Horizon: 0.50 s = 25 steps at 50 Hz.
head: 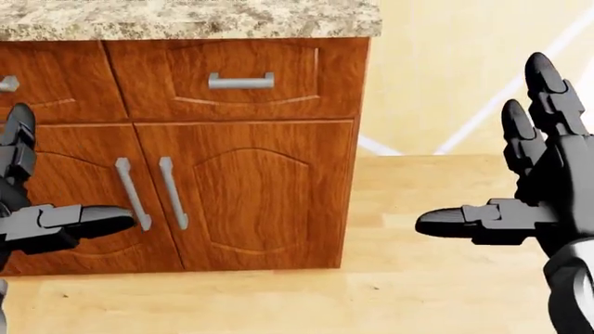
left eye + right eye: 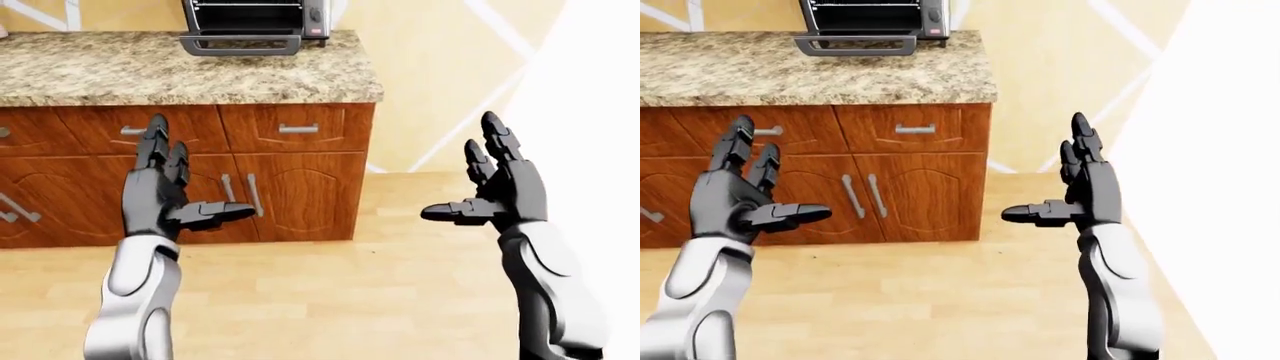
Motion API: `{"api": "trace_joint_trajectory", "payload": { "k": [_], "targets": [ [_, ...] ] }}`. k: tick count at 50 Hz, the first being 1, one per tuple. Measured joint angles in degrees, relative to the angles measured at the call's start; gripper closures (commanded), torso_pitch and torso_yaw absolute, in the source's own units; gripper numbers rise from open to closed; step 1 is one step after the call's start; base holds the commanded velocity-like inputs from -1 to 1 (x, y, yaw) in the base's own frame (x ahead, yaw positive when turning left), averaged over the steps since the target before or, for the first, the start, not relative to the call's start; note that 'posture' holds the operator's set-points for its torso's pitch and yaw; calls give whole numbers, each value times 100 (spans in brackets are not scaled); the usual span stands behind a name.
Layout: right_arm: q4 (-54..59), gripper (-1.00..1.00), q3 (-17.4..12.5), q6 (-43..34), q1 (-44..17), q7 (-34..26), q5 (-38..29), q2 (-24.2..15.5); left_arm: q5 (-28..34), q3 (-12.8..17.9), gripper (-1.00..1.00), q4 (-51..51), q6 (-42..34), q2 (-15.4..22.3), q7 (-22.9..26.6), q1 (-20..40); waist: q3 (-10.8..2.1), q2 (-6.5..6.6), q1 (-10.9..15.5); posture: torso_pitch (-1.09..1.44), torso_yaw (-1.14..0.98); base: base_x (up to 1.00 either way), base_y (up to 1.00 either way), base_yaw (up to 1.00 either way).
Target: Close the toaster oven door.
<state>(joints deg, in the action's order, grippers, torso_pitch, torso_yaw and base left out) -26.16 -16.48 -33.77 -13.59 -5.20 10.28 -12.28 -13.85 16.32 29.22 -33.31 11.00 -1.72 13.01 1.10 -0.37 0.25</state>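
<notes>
A grey toaster oven (image 2: 255, 16) stands on the granite counter (image 2: 150, 71) at the top of the left-eye view. Its door (image 2: 242, 45) hangs open, folded down flat over the counter, with a bar handle along its near edge. My left hand (image 2: 172, 191) is open, fingers up and thumb pointing right, held well below the oven, level with the cabinet doors. My right hand (image 2: 490, 180) is open the same way, thumb pointing left, off to the right of the cabinet. Both hands are empty and far from the oven.
Wooden drawers (image 2: 290, 127) and cabinet doors (image 1: 251, 195) with metal handles sit under the counter. The counter ends at its right corner (image 2: 375, 90). Light wooden floor (image 2: 350, 292) spreads below. A yellow wall (image 2: 450, 75) stands to the right.
</notes>
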Motion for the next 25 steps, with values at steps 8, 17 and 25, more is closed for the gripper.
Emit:
{"api": "trace_joint_trajectory", "payload": {
  "k": [8,17,25],
  "targets": [
    [-300,-100,-55,-338,-122,25,169,-110,-66,55,-100,134,-210,104,67,54,39,7,4,0,0,0,0,0],
    [-453,-100,-117,-517,-202,35,274,-191,-253,249,-100,323,-481,261,-21,233,52,9,4,0,0,0,0,0],
    [-425,-100,-118,-505,-164,39,272,-193,-251,174,-100,383,-602,286,-22,209,122,116,-31,0,0,10,4,0]
  ]
}}
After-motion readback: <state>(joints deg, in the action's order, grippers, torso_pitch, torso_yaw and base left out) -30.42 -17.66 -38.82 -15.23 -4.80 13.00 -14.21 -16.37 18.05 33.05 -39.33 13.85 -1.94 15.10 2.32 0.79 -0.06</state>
